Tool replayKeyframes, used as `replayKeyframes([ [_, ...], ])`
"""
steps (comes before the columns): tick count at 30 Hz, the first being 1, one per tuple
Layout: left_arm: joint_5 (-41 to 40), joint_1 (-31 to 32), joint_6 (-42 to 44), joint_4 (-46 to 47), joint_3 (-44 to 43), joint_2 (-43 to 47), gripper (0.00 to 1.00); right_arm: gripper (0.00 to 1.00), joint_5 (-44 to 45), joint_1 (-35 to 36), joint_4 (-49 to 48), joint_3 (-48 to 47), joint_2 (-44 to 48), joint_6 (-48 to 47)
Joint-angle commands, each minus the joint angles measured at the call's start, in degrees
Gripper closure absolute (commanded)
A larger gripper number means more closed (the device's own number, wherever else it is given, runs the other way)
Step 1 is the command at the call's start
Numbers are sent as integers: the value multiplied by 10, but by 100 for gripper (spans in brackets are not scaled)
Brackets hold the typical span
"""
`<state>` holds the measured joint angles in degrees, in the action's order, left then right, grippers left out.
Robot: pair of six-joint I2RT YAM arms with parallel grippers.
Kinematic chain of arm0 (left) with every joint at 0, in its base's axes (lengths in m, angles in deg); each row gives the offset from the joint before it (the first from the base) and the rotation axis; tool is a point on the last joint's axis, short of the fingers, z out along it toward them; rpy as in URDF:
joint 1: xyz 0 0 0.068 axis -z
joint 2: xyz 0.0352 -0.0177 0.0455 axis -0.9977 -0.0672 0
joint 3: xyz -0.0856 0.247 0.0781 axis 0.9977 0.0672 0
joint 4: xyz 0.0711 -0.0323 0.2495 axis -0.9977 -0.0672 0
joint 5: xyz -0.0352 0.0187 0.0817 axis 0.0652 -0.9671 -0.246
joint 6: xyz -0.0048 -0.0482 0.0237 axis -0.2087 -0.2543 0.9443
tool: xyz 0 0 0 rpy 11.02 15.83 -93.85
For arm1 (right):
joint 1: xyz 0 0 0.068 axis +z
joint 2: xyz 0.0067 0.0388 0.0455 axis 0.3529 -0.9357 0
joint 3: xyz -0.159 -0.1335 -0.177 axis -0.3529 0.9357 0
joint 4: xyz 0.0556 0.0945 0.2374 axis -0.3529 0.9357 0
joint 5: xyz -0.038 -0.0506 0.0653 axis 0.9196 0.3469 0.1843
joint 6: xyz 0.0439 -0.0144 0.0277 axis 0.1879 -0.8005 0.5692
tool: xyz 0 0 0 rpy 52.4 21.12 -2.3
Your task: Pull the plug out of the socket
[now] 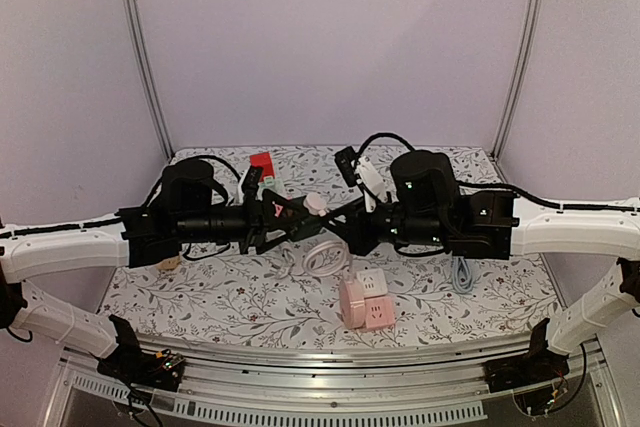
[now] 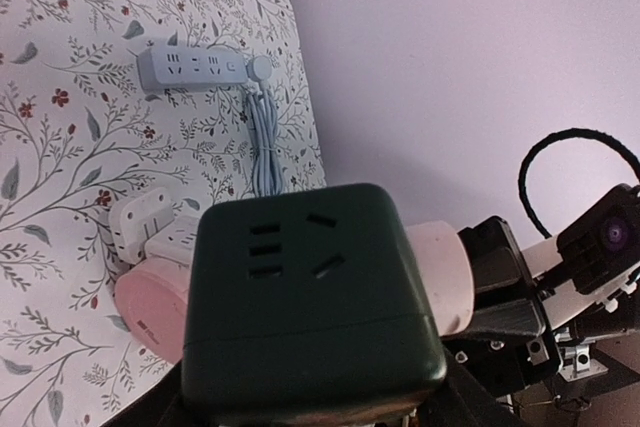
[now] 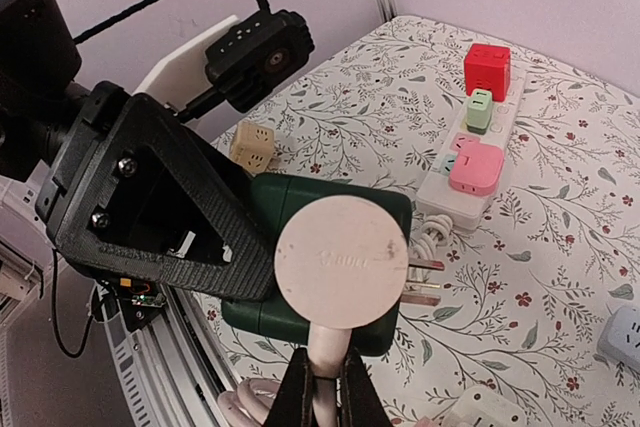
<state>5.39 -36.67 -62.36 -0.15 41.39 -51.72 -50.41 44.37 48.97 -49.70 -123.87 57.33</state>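
Note:
A dark green cube socket (image 2: 300,297) is clamped in my left gripper (image 2: 300,417), held above the table; only the finger edges show under it. A round pale pink plug (image 3: 340,262) sits against one face of the cube, with no gap that I can see. Metal prongs (image 3: 425,282) stick out of the cube's side. My right gripper (image 3: 325,387) is shut on the plug's pink neck just below the disc. In the top view the two grippers, left (image 1: 272,215) and right (image 1: 342,225), meet mid-table with the plug (image 1: 316,204) between them.
The pink cord coils (image 1: 325,259) on the floral table below. Pink cube sockets (image 1: 362,302) stand in front. A white power strip (image 3: 470,162) carries coloured adapters, with a red cube (image 3: 487,69) beyond. A beige cube (image 3: 252,145) and a second strip (image 2: 190,67) lie nearby.

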Motion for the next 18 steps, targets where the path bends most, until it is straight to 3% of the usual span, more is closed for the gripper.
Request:
replayKeyframes([
  [1, -19, -6, 42, -31, 13, -6, 53, 100, 33, 7, -58, -9, 29, 28],
  [11, -83, -5, 134, -164, -5, -13, 62, 100, 15, 7, -57, -32, 31, 70],
  [18, -95, -5, 139, -174, -9, -10, 63, 100, 15, 6, -56, -32, 28, 72],
])
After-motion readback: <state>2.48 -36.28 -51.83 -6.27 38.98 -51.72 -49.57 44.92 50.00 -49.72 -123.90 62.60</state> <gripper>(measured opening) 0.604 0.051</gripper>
